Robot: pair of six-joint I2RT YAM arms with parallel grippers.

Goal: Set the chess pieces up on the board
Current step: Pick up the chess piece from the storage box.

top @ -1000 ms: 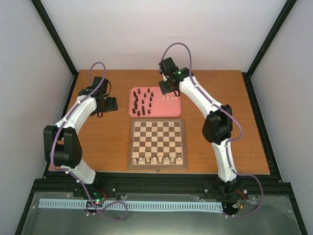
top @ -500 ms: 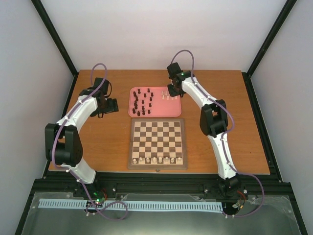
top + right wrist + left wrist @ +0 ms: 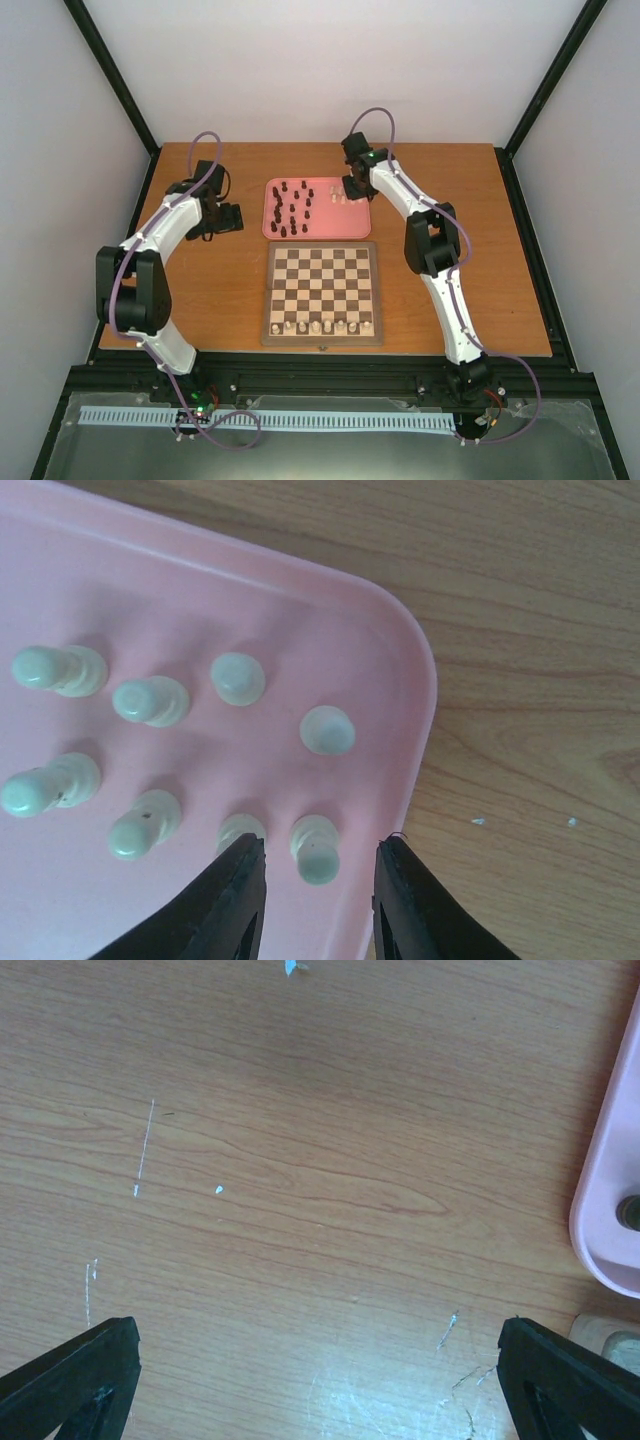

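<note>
The overhead camera sits high at the near side of the table (image 3: 230, 290) and looks down and forward, far enough off to take in the whole top, the board (image 3: 322, 292) and the pink tray (image 3: 316, 208). The left wrist camera faces almost straight down, close over bare wood just left of the tray, whose rim cuts its right edge. The pale wooden corner at its lower right is probably the board. The right wrist camera hangs closer still over a corner at the tray's right end, with cream pieces (image 3: 238, 678) beneath. All three views share the tray.
</note>
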